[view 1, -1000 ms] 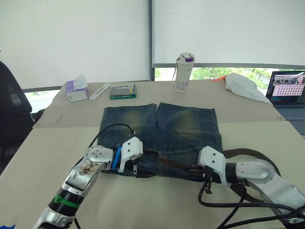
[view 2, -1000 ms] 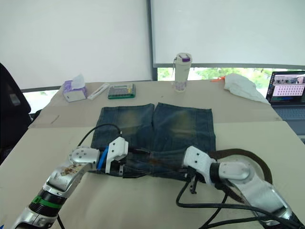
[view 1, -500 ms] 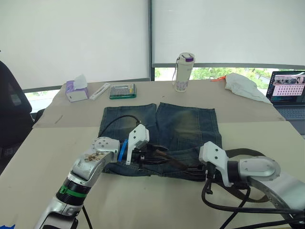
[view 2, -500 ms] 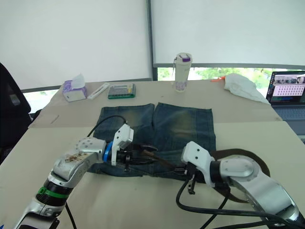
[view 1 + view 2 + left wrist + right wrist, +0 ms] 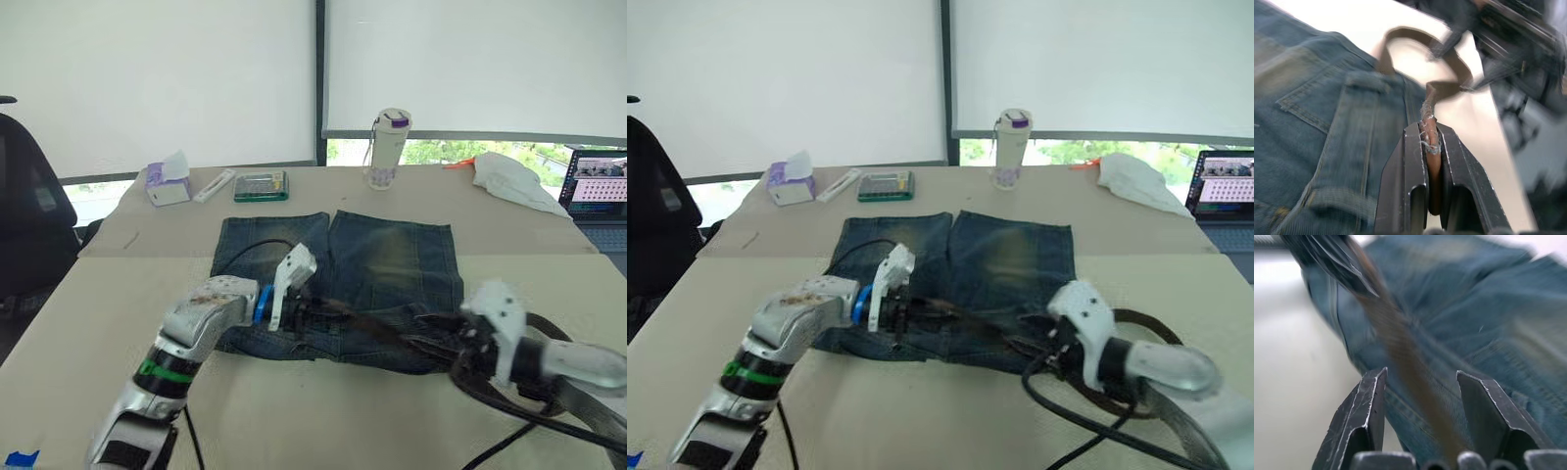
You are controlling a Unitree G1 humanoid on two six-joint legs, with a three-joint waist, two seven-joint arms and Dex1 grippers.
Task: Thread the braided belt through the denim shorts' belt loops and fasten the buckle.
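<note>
The braided belt [image 5: 362, 328] lies across the waistband of the denim shorts [image 5: 392, 257], which are spread flat on the table [image 5: 88, 313] with the legs pointing toward the window. The belt's frayed end is pinched tight between the two fingers of the left gripper [image 5: 1431, 147], held over the left half of the waistband; from there the strap runs along the denim to the right and curls into a loop on the table past the shorts' right edge. The right gripper [image 5: 1422, 401] sits at the right end of the waistband with its fingers [image 5: 1364, 406] spread apart, the brown strap passing between them without being squeezed. I cannot make out the buckle or tell which loops the belt passes through. Behind the shorts stand a white bottle [image 5: 388, 148] with a purple lid, a green case of small tools, a tissue box [image 5: 168, 186] and a crumpled white cloth [image 5: 509, 179]. A laptop [image 5: 598, 196] sits open at the far right.
</note>
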